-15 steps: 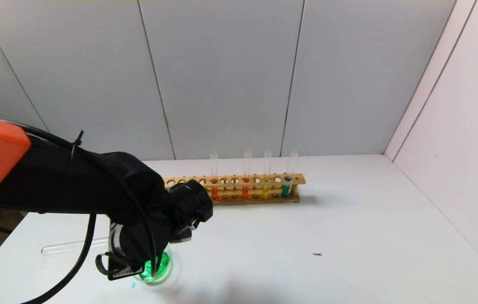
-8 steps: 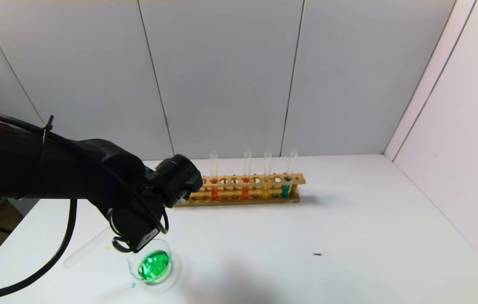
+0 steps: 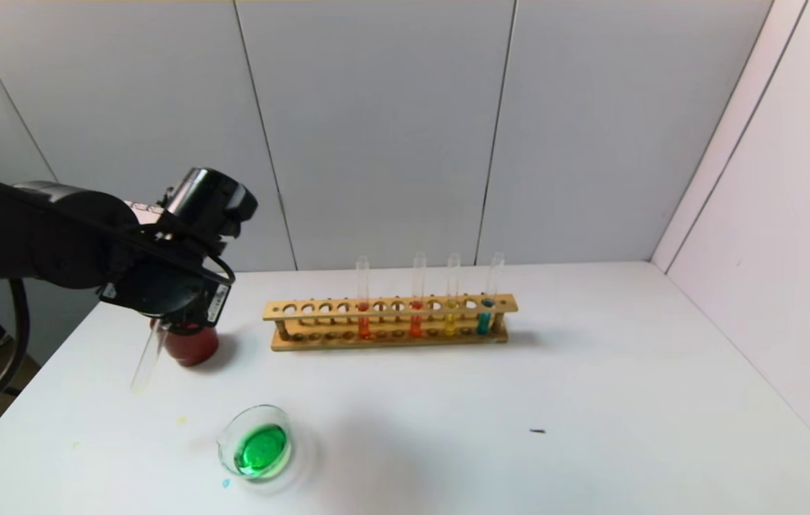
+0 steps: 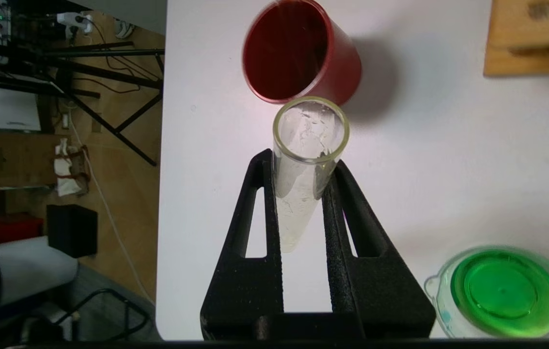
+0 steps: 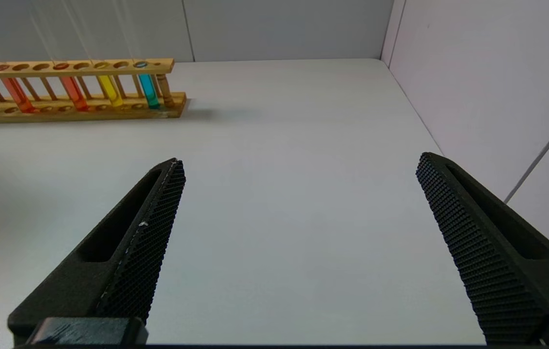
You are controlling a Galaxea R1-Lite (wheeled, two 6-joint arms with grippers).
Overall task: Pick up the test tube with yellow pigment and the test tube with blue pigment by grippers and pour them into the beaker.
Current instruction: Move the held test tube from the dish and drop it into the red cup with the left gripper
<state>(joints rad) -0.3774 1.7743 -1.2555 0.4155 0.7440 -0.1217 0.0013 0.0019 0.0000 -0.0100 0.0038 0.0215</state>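
Observation:
My left gripper (image 4: 298,162) is shut on a clear, empty test tube (image 4: 298,203) near its open mouth. In the head view this tube (image 3: 146,361) hangs nearly upright, round end down, above the table just left of the red cup. The beaker (image 3: 253,410) stands at the front left with green liquid in it; it also shows in the left wrist view (image 4: 441,276). One test tube with yellow pigment (image 3: 450,318) and one with blue pigment (image 3: 484,318) stand in the rack. My right gripper (image 5: 301,160) is open and empty, low over bare table.
The wooden rack (image 3: 512,302) stands mid-table at the back with two orange-red tubes (image 3: 363,322) as well. A dark red cup (image 3: 194,347) stands left of the rack. The table's left edge lies close to the held tube. Small coloured drops lie near the beaker.
My left arm has risen from over the beaker and swung back and left toward the red cup. The held tube has turned from lying almost flat to nearly upright.

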